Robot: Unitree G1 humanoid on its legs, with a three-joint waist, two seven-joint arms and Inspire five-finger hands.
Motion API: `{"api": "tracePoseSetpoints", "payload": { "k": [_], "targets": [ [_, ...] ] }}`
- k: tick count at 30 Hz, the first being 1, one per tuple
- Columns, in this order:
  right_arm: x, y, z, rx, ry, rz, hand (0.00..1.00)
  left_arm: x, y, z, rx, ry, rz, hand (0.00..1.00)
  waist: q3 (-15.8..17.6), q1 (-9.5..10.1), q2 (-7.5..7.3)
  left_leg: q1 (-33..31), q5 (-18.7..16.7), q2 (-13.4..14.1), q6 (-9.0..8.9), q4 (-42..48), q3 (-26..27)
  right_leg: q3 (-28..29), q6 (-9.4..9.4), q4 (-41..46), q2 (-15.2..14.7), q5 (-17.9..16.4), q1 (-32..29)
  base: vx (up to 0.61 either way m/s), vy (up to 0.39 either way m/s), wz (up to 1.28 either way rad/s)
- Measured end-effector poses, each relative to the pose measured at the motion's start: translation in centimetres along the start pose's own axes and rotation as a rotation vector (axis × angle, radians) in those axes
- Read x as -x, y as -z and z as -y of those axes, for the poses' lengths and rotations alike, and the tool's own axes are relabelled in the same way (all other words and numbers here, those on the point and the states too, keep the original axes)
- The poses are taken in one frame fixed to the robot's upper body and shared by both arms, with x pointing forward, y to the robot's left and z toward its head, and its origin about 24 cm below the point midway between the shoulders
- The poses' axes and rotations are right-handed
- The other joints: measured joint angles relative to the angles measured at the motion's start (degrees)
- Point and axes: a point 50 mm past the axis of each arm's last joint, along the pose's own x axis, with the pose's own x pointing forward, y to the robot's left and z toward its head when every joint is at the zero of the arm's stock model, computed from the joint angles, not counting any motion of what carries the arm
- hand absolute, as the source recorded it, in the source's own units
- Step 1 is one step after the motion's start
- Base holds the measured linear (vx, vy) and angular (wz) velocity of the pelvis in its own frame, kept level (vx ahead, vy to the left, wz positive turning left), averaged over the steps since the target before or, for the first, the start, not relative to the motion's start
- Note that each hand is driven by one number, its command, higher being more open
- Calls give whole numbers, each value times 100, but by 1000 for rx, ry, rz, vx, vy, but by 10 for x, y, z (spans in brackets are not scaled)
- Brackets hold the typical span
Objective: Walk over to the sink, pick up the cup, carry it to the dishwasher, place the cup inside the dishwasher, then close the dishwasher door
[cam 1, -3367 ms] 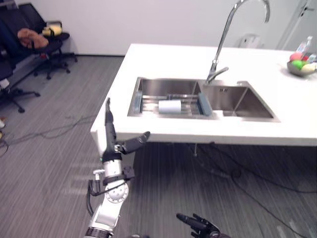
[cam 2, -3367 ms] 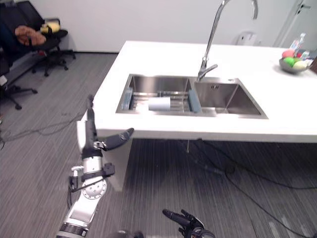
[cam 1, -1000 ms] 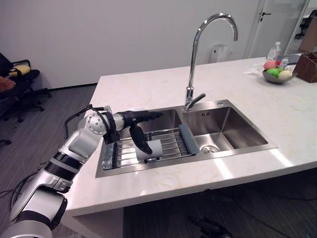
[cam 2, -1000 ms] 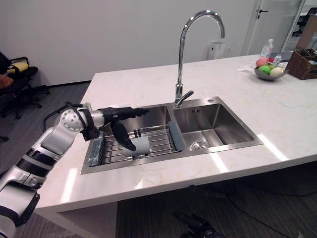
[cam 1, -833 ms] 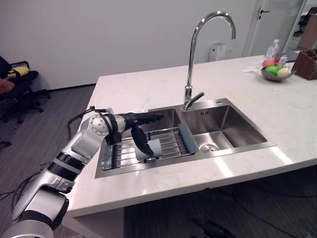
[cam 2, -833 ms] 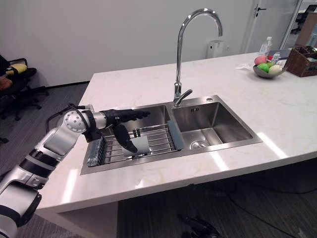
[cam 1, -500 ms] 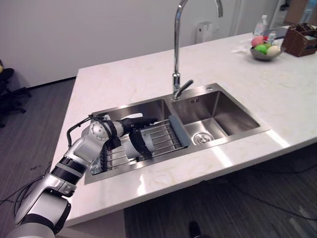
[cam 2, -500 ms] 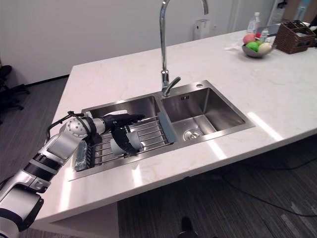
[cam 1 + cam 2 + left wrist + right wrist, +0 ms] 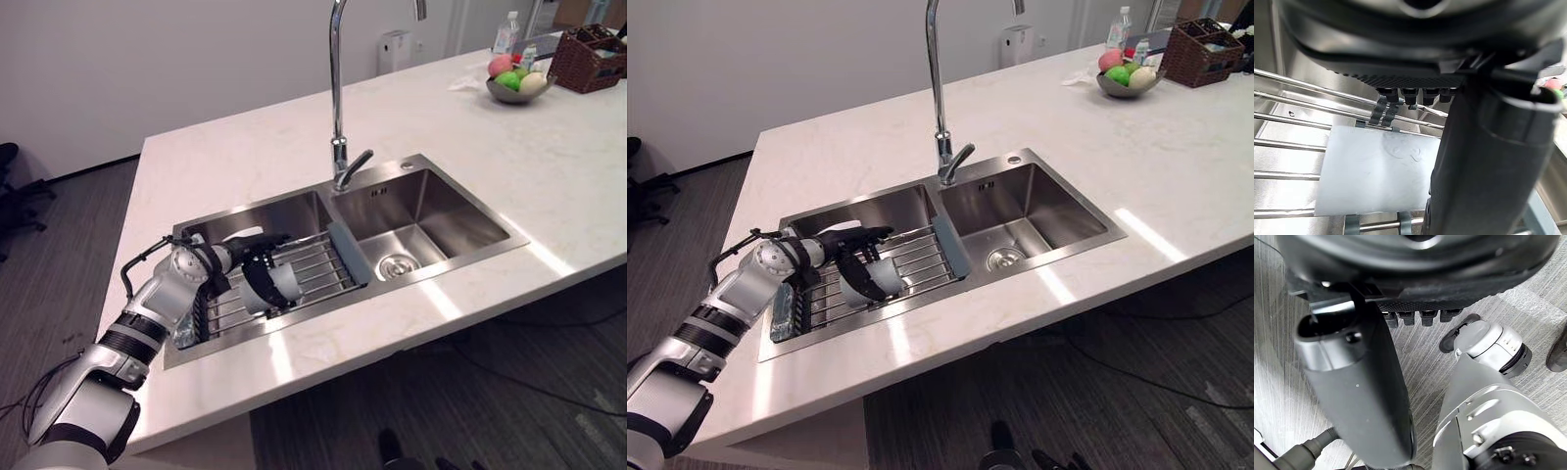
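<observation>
A pale, frosted cup (image 9: 287, 282) lies on its side on the wire rack (image 9: 318, 262) in the left basin of the steel sink (image 9: 294, 338). My left hand (image 9: 257, 266) reaches into that basin from the left. Its fingers (image 9: 867, 234) stretch straight over the cup and the thumb (image 9: 854, 274) hangs down at the cup's near side. In the left wrist view the cup (image 9: 1371, 176) lies across the bars just past the palm, beside the thumb (image 9: 1484, 161). My right hand (image 9: 1356, 396) hangs low over the grey floor with fingers relaxed.
A tall chrome faucet (image 9: 336, 88) stands behind the divider between the basins. The right basin (image 9: 421, 220) holds nothing. A fruit bowl (image 9: 513, 83), a wicker basket (image 9: 588, 59) and a bottle (image 9: 506, 29) stand at the counter's far right. An office chair (image 9: 15, 196) is at the left.
The camera has come closer to the counter and shifted. My left arm moved from beside the counter into the left basin, and the hand lowered until the cup lies between thumb and fingers.
</observation>
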Motion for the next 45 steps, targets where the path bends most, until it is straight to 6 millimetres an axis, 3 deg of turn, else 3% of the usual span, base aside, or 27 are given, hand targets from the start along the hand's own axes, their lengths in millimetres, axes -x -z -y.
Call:
{"api": "tracePoseSetpoints", "payload": {
  "k": [25, 32, 45],
  "targets": [
    [0, 4, -2, 25, -12, -19, 100, 7, 4, -5, 10, -44, 47, 100, 102, 11, 10, 112, -33, 74, -53, -15, -82, -91, -19, -3, 49, -72, 133, -22, -15, 1],
    [2, 5, -1, 24, -8, -23, 100, 13, -16, -7, -49, -62, 130, 100, 100, 171, 0, -33, -27, 25, 10, 68, -227, -154, 3, -1, -23, -54, 121, -54, -25, 9],
    [1, 8, -4, 14, -15, -32, 100, 25, -30, -14, -100, -51, 183, 100, 89, 344, -127, -112, -41, 1, 45, 153, -294, -198, 25, 3, -77, -35, 115, -32, -18, 3]
  ]
}}
